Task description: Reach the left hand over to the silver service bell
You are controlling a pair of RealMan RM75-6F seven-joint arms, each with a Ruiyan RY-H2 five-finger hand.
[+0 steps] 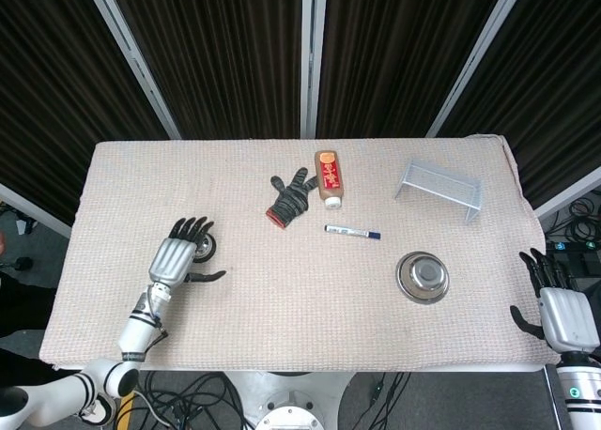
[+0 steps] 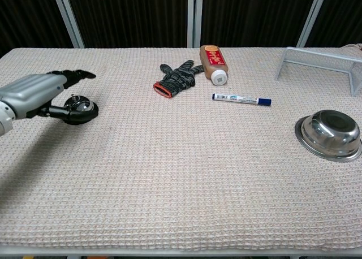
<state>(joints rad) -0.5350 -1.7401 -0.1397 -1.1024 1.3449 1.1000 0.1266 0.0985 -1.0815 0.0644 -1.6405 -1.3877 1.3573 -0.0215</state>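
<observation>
The left robot hand (image 2: 35, 93) is seen open and empty, its dark fingers (image 2: 78, 74) spread and stretched forward above the small silver service bell on a black base (image 2: 78, 108). The bell sits on the beige waffle-weave tabletop (image 2: 181, 174) just beneath and slightly ahead of the palm, with the thumb lying beside its base in the chest view; whether anything touches the bell cannot be told. In the head view the bell (image 1: 207, 250) is partly covered by the side of the left robot hand (image 1: 172, 259).

The reach is judged nearly complete. To finish it well, the hand should be kept level and lowered gently until the palm or fingers are centred over the bell's dome, rather than pushed further forward, since a sideways nudge could slide the light bell across the cloth. The fingers are best left apart so the button stays accessible.

The right robot hand (image 1: 562, 308) is held open with nothing in it, well apart from the bell, at the tabletop's right edge.
</observation>
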